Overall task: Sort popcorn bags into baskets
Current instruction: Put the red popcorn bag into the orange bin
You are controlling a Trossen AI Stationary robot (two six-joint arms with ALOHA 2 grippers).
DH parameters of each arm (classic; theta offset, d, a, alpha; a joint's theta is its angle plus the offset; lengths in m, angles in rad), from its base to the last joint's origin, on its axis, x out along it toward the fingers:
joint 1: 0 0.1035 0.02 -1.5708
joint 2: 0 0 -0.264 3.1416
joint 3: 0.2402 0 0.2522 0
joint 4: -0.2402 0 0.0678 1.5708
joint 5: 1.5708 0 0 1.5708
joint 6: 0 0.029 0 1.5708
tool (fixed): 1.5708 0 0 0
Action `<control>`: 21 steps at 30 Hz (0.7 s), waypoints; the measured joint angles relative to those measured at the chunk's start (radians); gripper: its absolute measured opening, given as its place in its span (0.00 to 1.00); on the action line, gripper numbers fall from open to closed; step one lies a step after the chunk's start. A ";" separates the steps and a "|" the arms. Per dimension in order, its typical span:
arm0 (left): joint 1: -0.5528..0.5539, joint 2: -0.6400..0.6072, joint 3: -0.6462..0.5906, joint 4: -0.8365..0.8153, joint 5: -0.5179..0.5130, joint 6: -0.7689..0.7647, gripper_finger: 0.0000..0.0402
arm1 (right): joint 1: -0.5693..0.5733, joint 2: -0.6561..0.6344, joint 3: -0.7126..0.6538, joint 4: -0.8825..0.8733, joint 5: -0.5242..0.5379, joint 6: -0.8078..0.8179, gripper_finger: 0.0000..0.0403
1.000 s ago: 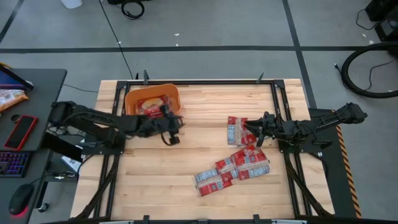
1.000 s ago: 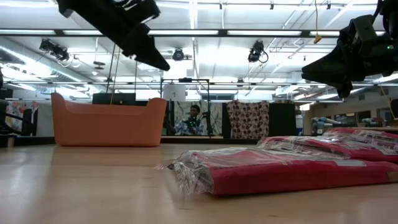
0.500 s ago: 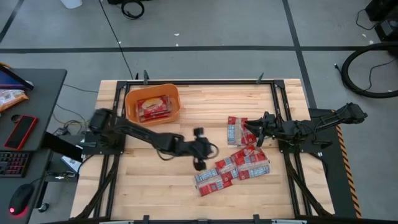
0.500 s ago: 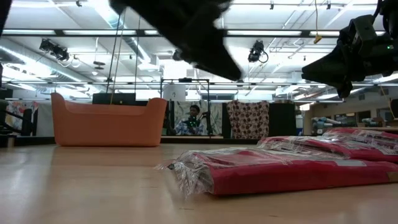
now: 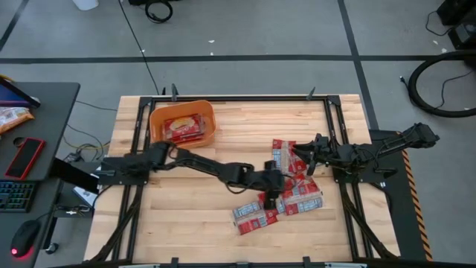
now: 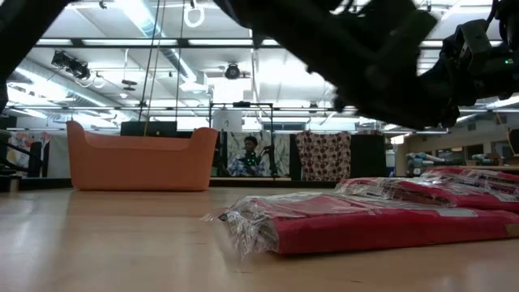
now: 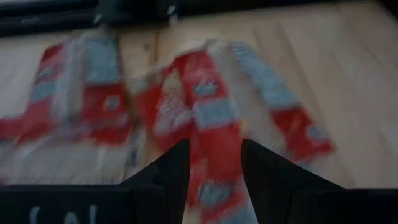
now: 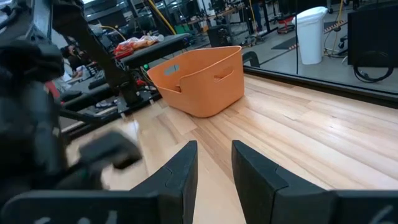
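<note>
Several red popcorn bags with grey label panels lie flat on the table's right half: one (image 5: 281,155) farther back, a cluster (image 5: 301,197) nearer, and one (image 5: 254,216) nearest. In the low view they form a low pile (image 6: 365,219). My left gripper (image 5: 269,195) hangs open above the cluster. In the left wrist view one bag (image 7: 211,118) shows between its fingers, apart from them. The orange basket (image 5: 160,119) stands at the far left with red packets (image 5: 184,126) inside. My right gripper (image 5: 303,160) waits open at the right, by the farther bag.
Black frame rails (image 5: 335,126) run along the table's edges. The basket (image 8: 199,84) stands on bare wood, with more bare wood between it and the bags. A desk (image 5: 30,149) with a phone and a keyboard lies beyond the left edge. A person (image 6: 253,154) sits in the room behind.
My left gripper has swung from beside the basket toward the table's right and near edges, sinking and tipping downward, and now hangs above the cluster of bags. Nothing on the table has moved.
</note>
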 joint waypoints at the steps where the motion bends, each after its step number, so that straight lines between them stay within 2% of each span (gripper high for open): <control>1: 0.000 0.020 0.028 -0.003 0.019 0.003 0.36 | 0.000 0.000 0.000 0.000 0.000 0.000 0.26; 6: -0.012 0.091 0.090 -0.022 0.122 0.037 0.36 | 0.000 0.000 0.000 0.000 0.000 0.000 0.26; 10: -0.024 0.094 0.090 -0.167 0.134 0.039 0.36 | 0.000 0.000 0.000 0.002 0.000 0.000 0.26; 18: -0.028 0.080 0.098 -0.539 0.086 0.002 0.36 | 0.000 0.000 0.000 0.007 0.000 0.000 0.26; 21: -0.026 0.069 0.097 -0.686 0.022 -0.004 0.36 | 0.000 0.000 0.000 0.007 0.000 0.000 0.26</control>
